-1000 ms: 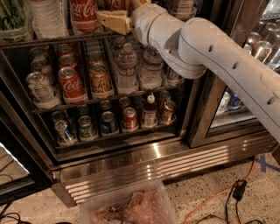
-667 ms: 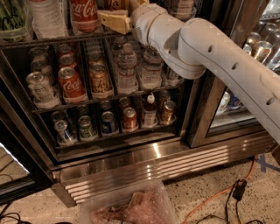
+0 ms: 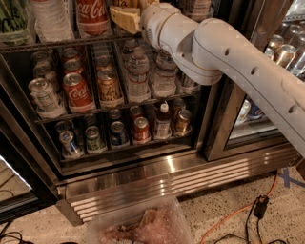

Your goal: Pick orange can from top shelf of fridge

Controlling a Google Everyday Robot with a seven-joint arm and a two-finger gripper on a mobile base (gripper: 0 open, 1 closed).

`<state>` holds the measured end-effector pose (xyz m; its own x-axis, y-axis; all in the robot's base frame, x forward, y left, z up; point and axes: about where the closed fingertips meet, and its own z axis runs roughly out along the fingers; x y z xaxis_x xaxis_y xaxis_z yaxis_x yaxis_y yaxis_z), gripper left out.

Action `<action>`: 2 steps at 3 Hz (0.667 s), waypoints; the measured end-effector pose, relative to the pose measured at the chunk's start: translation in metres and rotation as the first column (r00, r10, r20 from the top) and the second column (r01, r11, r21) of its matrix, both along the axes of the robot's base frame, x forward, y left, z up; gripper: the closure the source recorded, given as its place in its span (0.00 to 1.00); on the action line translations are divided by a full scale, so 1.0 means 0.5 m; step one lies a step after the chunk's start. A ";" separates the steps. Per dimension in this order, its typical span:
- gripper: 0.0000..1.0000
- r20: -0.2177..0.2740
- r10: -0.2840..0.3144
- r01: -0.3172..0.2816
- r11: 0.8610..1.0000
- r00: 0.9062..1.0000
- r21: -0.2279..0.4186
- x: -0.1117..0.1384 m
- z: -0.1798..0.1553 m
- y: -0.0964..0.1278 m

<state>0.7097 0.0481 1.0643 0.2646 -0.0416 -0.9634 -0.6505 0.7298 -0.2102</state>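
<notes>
Camera view, end effector point(image 3: 125, 18) at top shelf point(image 3: 47, 43), beside Coca-Cola can point(image 3: 92, 14).

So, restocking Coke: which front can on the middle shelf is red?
The Coca-Cola can, second from left, between a silver can and a gold can; the gripper is at the shelf above.

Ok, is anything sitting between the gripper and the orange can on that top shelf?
Nothing visible. The gripper is over the top shelf rail, and a coppery sliver at the picture's upper edge, likely the orange can, sits right above it. A Coca-Cola can stands beside it, off the path.
</notes>
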 end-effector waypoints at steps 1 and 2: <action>1.00 -0.002 0.003 -0.003 1.000 1.000 -0.003 0.003 0.002 0.003; 1.00 0.021 0.027 -0.027 1.000 0.999 -0.009 -0.001 0.035 0.010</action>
